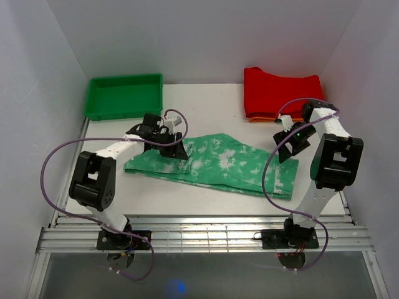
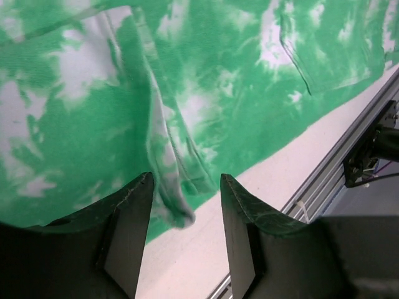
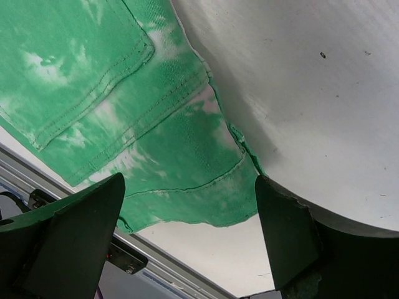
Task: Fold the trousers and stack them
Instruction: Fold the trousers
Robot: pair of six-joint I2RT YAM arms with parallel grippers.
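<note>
Left gripper (image 2: 184, 184): jaws parted, holding nothing, above the near edge of the trousers (image 1: 218, 163). Right gripper (image 3: 190, 187): jaws spread wide, holding nothing, above the trousers' right-end corner. Trousers lie flat mid-table (image 1: 206, 103); white surface runs along both long edges.

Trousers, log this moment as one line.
trousers lying on table | left gripper open over left half | right gripper open over right end
</note>
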